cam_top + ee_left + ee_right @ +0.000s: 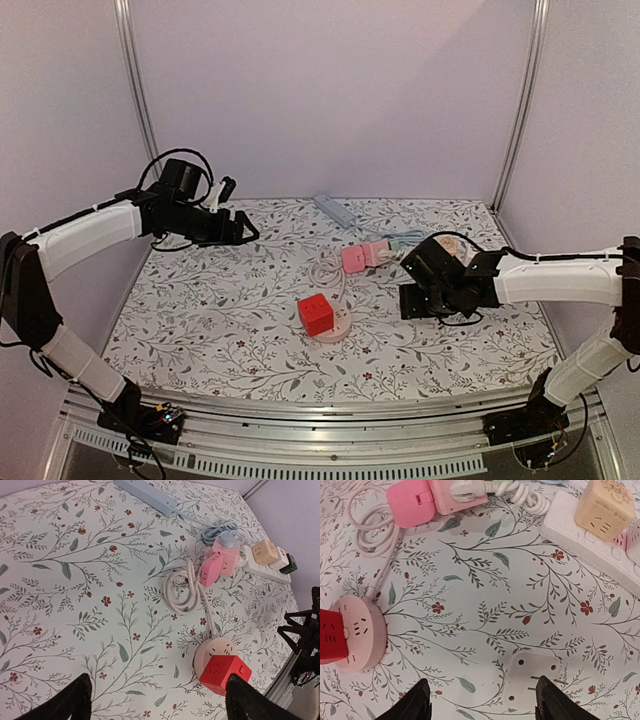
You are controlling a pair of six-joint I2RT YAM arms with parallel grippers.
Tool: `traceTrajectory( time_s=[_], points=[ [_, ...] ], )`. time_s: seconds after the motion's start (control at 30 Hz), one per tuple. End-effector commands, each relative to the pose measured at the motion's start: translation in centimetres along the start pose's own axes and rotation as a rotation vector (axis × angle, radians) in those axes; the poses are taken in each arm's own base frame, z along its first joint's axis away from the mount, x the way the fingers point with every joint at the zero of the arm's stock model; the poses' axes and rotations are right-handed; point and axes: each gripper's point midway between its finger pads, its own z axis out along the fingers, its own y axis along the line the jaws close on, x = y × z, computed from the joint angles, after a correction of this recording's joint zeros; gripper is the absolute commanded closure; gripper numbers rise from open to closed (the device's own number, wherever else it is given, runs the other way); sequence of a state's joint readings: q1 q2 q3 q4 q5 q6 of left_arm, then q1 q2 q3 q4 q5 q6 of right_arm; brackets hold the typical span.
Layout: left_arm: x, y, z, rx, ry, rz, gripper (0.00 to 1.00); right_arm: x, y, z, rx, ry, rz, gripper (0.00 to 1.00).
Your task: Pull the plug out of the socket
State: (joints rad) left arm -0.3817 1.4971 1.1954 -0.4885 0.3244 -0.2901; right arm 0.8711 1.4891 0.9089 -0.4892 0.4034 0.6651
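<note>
A red cube plug (316, 313) sits in a round pale-pink socket (339, 327) at the table's middle; they also show in the left wrist view as the cube (225, 672) on the socket (210, 650). In the right wrist view the cube (331, 642) and socket (362, 635) lie at the far left. My left gripper (245, 230) is open and empty, held high over the back left. My right gripper (412, 300) is open, low over the cloth right of the socket. A loose white plug (532, 680) lies prongs up by its right finger (552, 702).
A pink adapter (357, 257) with a coiled white cord (182, 587) lies behind the socket. A white power strip (580, 540) carrying a beige cube (602, 507) lies under my right arm. A grey-blue strip (335, 210) lies at the back wall.
</note>
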Motion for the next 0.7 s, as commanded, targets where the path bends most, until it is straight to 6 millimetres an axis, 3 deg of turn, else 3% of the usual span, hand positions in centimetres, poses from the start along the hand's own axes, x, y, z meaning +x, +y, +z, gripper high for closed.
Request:
traceTrajectory(
  time_s=[0.0,0.2,0.47,0.67],
  points=[
    [0.4,-0.1,0.0,0.001,0.009,-0.010,0.10,-2.5,5.5,-3.9,-0.179,-0.100,-0.093,0.25],
    [0.6,-0.3,0.1,0.008,0.015,-0.013,0.10,-3.1,12.1,-5.8,-0.329,-0.148,-0.170,0.12],
    [0.9,-0.8,0.2,0.007,0.021,0.001,0.10,-2.2,19.1,-4.8,-0.371,-0.136,-0.287,0.06],
    [1.0,-0.9,0.3,-0.004,0.025,0.008,0.10,-1.2,21.6,-2.8,-0.353,-0.111,-0.364,0.01]
  ],
)
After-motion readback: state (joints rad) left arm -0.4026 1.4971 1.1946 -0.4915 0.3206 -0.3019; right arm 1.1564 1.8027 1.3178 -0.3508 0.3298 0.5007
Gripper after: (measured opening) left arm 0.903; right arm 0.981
